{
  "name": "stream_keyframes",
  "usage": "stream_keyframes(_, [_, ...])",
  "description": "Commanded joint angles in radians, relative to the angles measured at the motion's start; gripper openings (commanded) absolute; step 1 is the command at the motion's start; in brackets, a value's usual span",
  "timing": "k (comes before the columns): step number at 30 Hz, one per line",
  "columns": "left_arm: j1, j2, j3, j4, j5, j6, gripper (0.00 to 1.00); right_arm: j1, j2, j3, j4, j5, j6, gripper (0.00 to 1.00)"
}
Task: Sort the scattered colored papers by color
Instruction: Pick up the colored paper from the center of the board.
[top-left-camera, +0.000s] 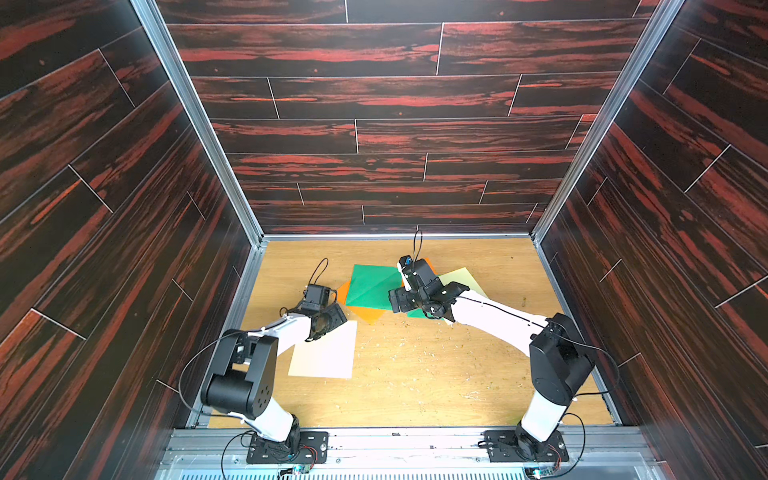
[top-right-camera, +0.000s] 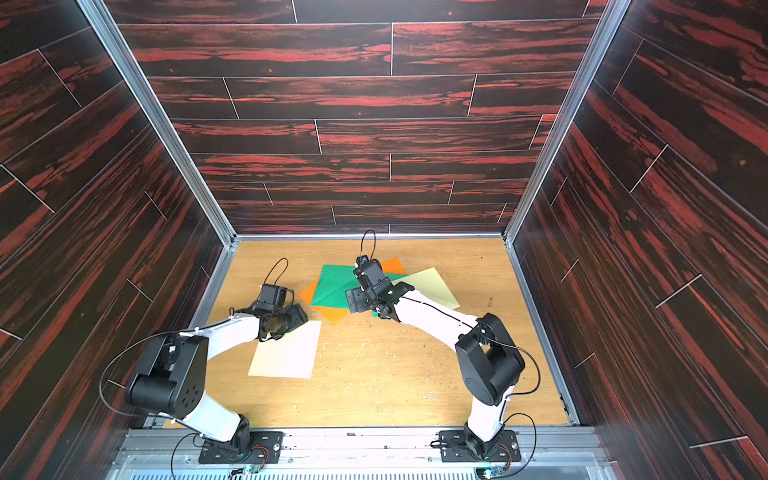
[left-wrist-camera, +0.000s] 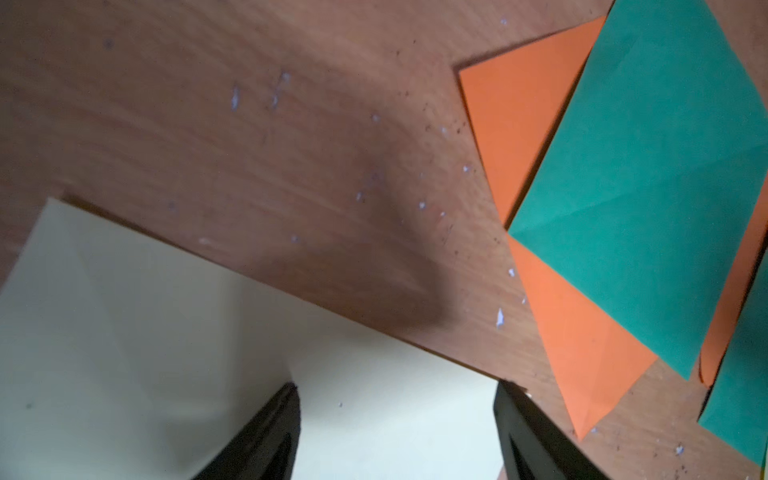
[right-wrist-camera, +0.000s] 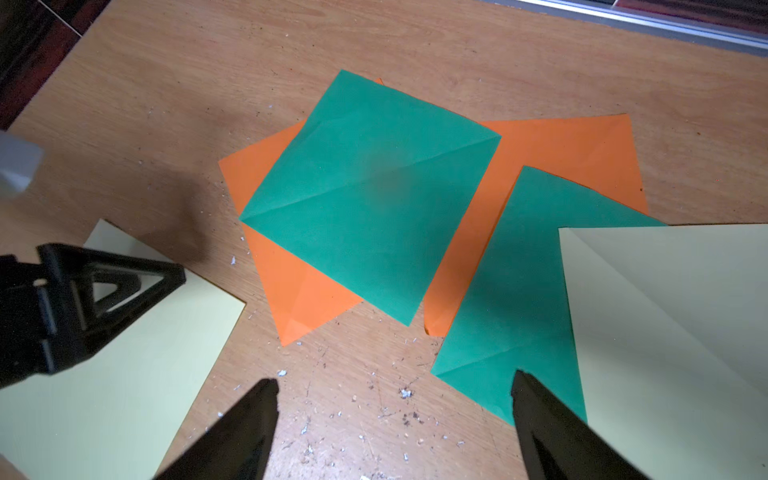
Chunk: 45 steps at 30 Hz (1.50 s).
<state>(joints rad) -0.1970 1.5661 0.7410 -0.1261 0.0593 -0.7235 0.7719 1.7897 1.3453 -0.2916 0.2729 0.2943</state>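
One cream sheet (top-left-camera: 324, 353) lies apart near left; other colored papers (top-left-camera: 370, 286) overlap unsorted; left gripper (left-wrist-camera: 397, 432), right gripper (right-wrist-camera: 395, 415) spread, empty

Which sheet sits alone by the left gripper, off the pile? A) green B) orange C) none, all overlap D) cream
D: the cream sheet lies apart under the left gripper, while a green sheet overlaps an orange sheet farther back.
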Motion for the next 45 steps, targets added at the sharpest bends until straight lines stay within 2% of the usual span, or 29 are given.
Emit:
stream_keyframes(1, [-0.011,-0.041,-0.096,-0.136,-0.006,-0.046,0.78,-0.005,0.028,0.023,-0.005,-0.011,-0.003,0.92])
stream_keyframes(8, [-0.014,-0.14,-0.113,-0.179,-0.032,-0.02,0.82,-0.005,0.046,0.02,0.006,-0.026,0.009,0.92])
stream_keyframes(13, [-0.013,-0.151,-0.009,-0.162,-0.031,0.058,0.85,-0.019,0.034,-0.013,0.044,0.024,0.043,0.96])
stream_keyframes(17, [-0.014,-0.153,0.131,-0.18,-0.038,0.101,0.88,-0.111,-0.001,-0.073,0.08,0.012,0.111,0.97])
stream_keyframes(20, [-0.013,-0.14,0.193,-0.133,-0.006,0.089,0.91,-0.218,-0.004,-0.113,0.08,0.009,0.153,0.97])
stream_keyframes(22, [-0.016,-0.106,0.219,-0.09,0.037,0.059,0.91,-0.289,0.01,-0.121,0.059,0.05,0.175,0.96])
stream_keyframes(26, [-0.03,-0.022,0.236,0.024,0.124,-0.02,0.91,-0.413,0.024,-0.142,0.093,0.001,0.198,0.94])
stream_keyframes(30, [-0.079,0.067,0.258,0.132,0.184,-0.077,0.91,-0.476,0.081,-0.105,0.089,0.014,0.192,0.93])
stream_keyframes(33, [-0.121,0.13,0.292,0.177,0.209,-0.105,0.91,-0.51,0.126,-0.093,0.087,0.018,0.202,0.93])
stream_keyframes(37, [-0.165,0.21,0.348,0.233,0.228,-0.149,0.91,-0.55,0.155,-0.133,0.121,-0.065,0.225,0.93])
stream_keyframes(45, [-0.224,0.39,0.496,0.335,0.271,-0.256,0.92,-0.557,0.118,-0.274,0.187,-0.157,0.261,0.93])
